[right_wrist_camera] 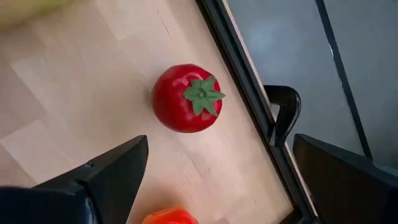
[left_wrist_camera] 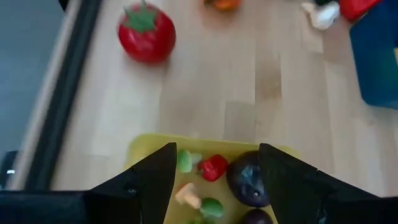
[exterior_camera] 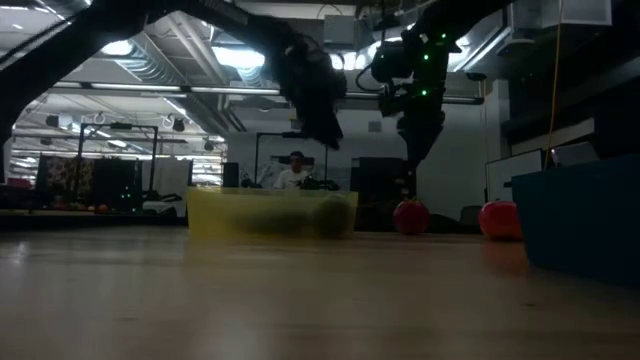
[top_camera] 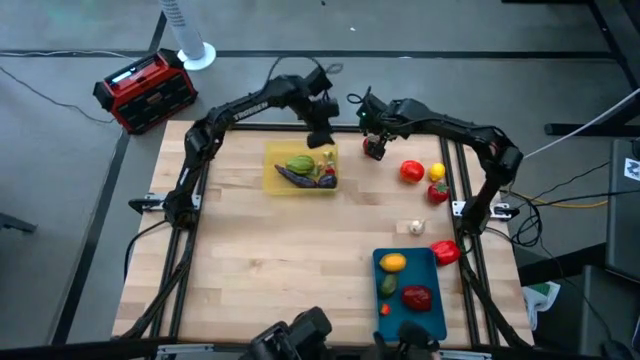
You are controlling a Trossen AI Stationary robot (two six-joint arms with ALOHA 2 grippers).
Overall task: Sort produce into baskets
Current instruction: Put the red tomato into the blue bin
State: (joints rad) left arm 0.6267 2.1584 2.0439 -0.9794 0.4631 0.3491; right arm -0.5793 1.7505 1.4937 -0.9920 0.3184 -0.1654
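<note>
Toward twelve o'clock on the table (top_camera: 300, 250), we had the right gripper (top_camera: 375, 145) poised above a red tomato (right_wrist_camera: 185, 98) that sat alone on the wood, close beside the black frame rail (right_wrist_camera: 249, 93) — fingers spread wide, nothing between them. Our left gripper (top_camera: 322, 135) hung over the far edge of the yellow basket (top_camera: 272, 178), its fingers parted partway and, as far as we could see, empty. That basket already held a green melon (top_camera: 299, 164), a purple eggplant (left_wrist_camera: 249, 180) and a few small pieces. The blue basket (top_camera: 432, 300) lay at about five o'clock with an orange piece (top_camera: 393, 262) and a red one (top_camera: 417, 296) inside; a second tomato (top_camera: 411, 171), a lemon (top_camera: 437, 171) and the garlic (top_camera: 416, 227) waited loose at about two o'clock. We judged the main risk to be the tomato itself — round and smooth, it could roll off a slightly off-centre pinch and run to the rail, or off the edge. The rail also crowded the outer finger. With both grippers near each other, a careless swing risked a knock.
</note>
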